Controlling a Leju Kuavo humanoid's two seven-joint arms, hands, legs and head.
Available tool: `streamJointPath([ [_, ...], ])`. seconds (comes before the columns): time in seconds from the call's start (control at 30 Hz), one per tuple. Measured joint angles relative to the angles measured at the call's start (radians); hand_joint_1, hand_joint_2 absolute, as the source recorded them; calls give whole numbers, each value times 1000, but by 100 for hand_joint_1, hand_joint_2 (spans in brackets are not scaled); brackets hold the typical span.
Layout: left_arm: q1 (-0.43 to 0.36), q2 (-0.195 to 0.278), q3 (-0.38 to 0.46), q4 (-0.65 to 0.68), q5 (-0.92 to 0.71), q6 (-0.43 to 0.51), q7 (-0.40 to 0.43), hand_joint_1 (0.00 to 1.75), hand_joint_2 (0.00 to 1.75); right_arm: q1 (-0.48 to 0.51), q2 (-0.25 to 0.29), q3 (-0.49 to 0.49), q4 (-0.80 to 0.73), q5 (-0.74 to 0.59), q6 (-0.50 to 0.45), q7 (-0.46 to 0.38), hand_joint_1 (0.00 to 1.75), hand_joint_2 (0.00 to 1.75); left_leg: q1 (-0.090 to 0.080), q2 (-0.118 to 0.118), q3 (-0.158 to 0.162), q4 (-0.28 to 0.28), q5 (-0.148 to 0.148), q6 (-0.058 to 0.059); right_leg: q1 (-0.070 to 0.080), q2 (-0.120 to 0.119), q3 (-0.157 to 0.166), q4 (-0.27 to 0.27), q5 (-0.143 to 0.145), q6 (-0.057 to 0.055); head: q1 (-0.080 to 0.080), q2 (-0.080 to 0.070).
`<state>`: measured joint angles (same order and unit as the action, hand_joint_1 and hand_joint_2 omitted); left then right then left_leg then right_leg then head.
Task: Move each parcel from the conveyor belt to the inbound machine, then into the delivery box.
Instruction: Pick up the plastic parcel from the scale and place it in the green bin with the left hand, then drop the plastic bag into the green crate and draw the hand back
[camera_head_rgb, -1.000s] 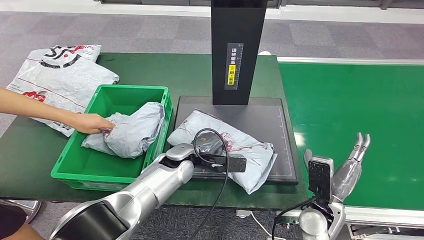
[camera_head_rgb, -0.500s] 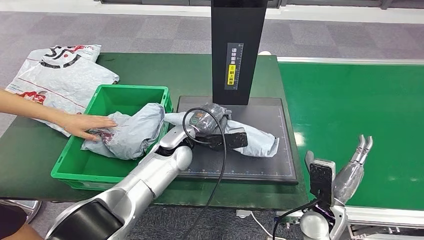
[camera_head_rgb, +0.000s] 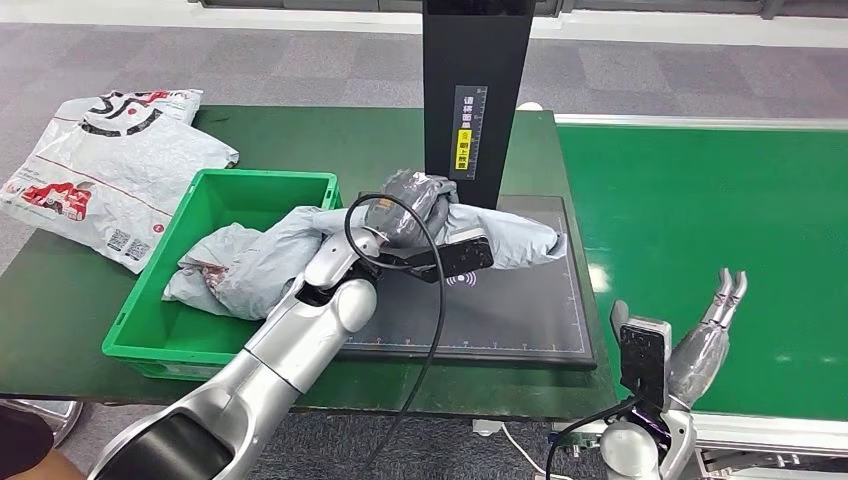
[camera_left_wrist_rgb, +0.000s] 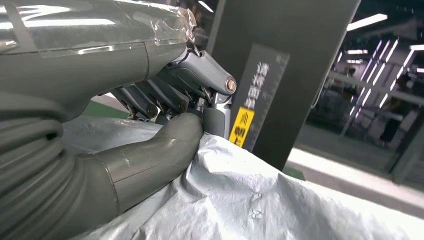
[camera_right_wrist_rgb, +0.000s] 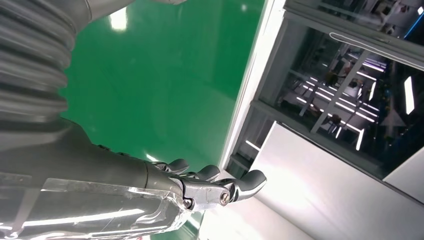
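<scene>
My left hand (camera_head_rgb: 405, 210) grips a grey plastic parcel (camera_head_rgb: 515, 238) and holds it raised over the black plate of the inbound machine (camera_head_rgb: 500, 310), close to its black post (camera_head_rgb: 475, 100). In the left wrist view the thumb and fingers of the left hand (camera_left_wrist_rgb: 165, 100) pinch the crumpled parcel (camera_left_wrist_rgb: 240, 200) in front of the post (camera_left_wrist_rgb: 280, 75). The parcel's left end hangs toward the green delivery box (camera_head_rgb: 150, 330), where another grey parcel (camera_head_rgb: 240, 270) lies. My right hand (camera_head_rgb: 712, 325) hovers with straight fingers over the near edge of the green conveyor belt (camera_head_rgb: 720, 200), holding nothing. The right wrist view shows the right hand (camera_right_wrist_rgb: 200, 187) above the belt (camera_right_wrist_rgb: 165, 85).
Two white printed bags (camera_head_rgb: 110, 160) lie on the dark green table left of the box. A black cable loops from my left forearm over the plate.
My left hand has lifted the parcel off the plate and carried it toward the post and the box. The person's arm has withdrawn from the box. My right hand has barely moved.
</scene>
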<state>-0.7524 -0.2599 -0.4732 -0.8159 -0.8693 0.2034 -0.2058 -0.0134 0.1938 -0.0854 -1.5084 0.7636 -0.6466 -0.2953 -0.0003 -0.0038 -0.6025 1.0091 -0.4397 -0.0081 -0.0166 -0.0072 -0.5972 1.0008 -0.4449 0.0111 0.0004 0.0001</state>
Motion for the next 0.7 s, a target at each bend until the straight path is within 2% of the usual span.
streamJointPath([
  [0.4, 17, 20, 68, -132, -2, 7, 16, 175, 175, 6, 0, -12, -1, 6, 0, 0, 0, 175, 0, 0, 0, 0, 0, 0, 0, 0, 0, 0, 0, 0, 0, 0],
  [0.7, 18, 88, 179, -237, -42, 76, 49, 175, 175, 30, 1, -23, -10, 8, -1, 0, 0, 175, 1, 1, 0, 0, 0, 0, 1, 1, 0, 0, 0, 0, 0, 0],
])
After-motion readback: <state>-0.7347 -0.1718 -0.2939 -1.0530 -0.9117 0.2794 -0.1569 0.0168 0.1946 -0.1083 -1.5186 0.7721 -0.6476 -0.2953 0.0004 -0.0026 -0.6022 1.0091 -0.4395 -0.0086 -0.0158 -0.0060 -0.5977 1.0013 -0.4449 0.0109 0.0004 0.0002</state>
